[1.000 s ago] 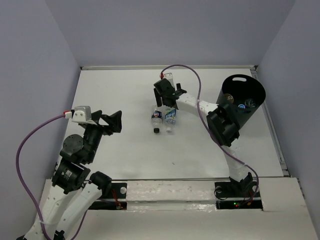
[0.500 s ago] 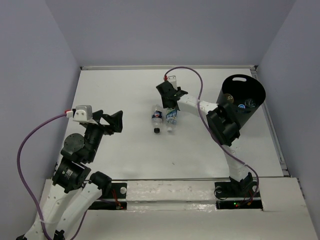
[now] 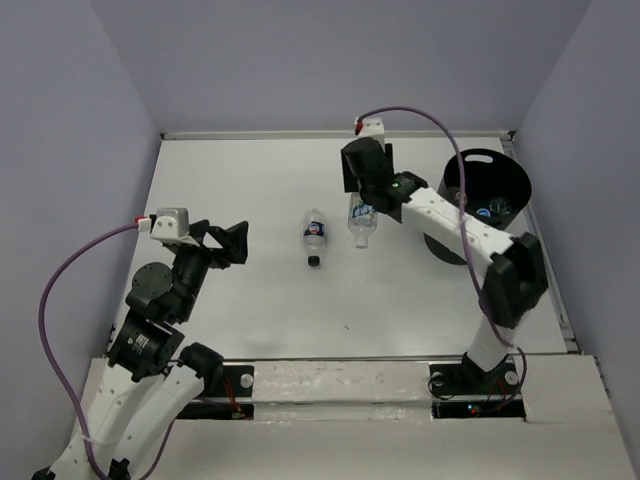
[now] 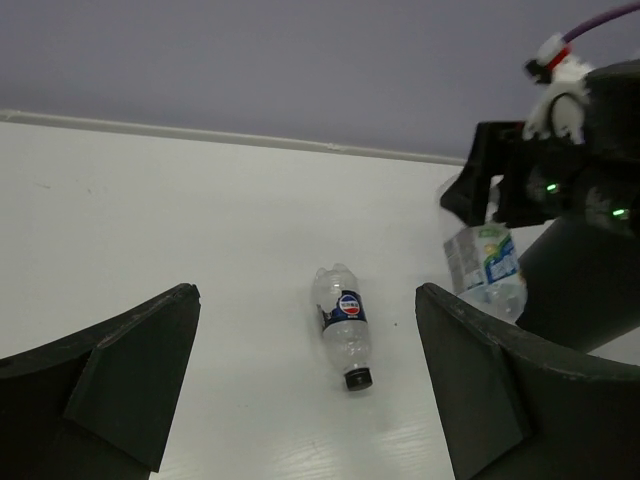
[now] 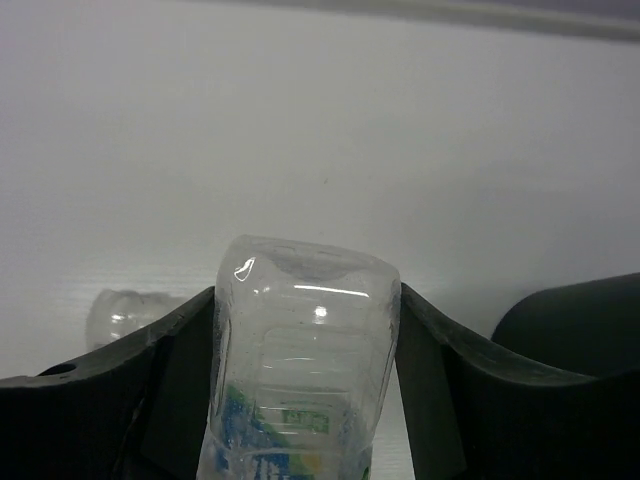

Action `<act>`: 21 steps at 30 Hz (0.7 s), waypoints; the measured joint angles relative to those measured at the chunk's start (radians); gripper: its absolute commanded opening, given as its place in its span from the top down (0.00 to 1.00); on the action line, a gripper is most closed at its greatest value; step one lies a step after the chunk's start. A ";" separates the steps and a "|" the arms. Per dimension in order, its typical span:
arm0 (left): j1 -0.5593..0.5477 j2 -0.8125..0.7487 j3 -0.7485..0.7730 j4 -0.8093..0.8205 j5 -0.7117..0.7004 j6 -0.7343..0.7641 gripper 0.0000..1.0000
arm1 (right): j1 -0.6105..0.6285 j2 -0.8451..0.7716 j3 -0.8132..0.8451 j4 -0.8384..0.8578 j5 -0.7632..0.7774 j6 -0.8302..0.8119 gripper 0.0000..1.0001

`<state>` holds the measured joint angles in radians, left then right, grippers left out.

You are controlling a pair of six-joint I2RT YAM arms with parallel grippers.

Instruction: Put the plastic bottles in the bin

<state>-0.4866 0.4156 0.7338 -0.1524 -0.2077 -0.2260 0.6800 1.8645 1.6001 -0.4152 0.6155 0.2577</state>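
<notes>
Above: two bottles outside the black bin [image 3: 512,176]: a dark-capped bottle [image 3: 314,238] lies on the table [image 3: 230,180], long axis far-to-near, cap nearward; a white-capped bottle [image 3: 361,222] [image 3: 362,203], cap nearward, is clamped in the right pincer near the bin. Left wrist: left pincer [image 4: 307,292] spread, empty; dark-capped bottle's logo [image 4: 348,306] round, red-white-blue, perhaps Pepsi. Right wrist: blue-green label [image 5: 285,425], writing unreadable

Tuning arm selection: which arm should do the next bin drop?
Right. The right fingers are shut on the clear plastic bottle with the green-blue label, close to the tall black cylindrical bin. The left fingers are open, empty, far across the white table.
</notes>
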 measured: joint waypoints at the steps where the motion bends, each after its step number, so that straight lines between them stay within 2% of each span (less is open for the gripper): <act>1: 0.000 0.001 0.000 0.000 0.002 0.000 0.01 | 0.000 -0.092 -0.024 0.028 0.006 -0.029 0.69; 6: 0.005 0.002 -0.001 0.004 0.013 0.000 0.01 | -0.039 -0.404 -0.089 0.258 0.110 -0.254 0.69; 9: 0.005 -0.002 -0.001 0.005 0.016 0.000 0.01 | -0.167 -0.531 -0.145 0.454 0.171 -0.367 0.68; 11: 0.005 -0.009 -0.001 0.005 0.017 0.000 0.01 | -0.299 -0.586 -0.216 0.572 0.202 -0.420 0.68; 15: 0.005 -0.024 -0.001 0.006 0.020 -0.001 0.01 | -0.453 -0.618 -0.385 0.798 0.242 -0.538 0.67; 21: 0.005 -0.040 -0.002 0.006 0.030 -0.002 0.01 | -0.470 -0.531 -0.559 1.210 0.209 -0.779 0.67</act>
<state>-0.4820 0.3759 0.7322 -0.1463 -0.1780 -0.2279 0.2096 1.3338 1.0412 0.7952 0.8242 -0.5217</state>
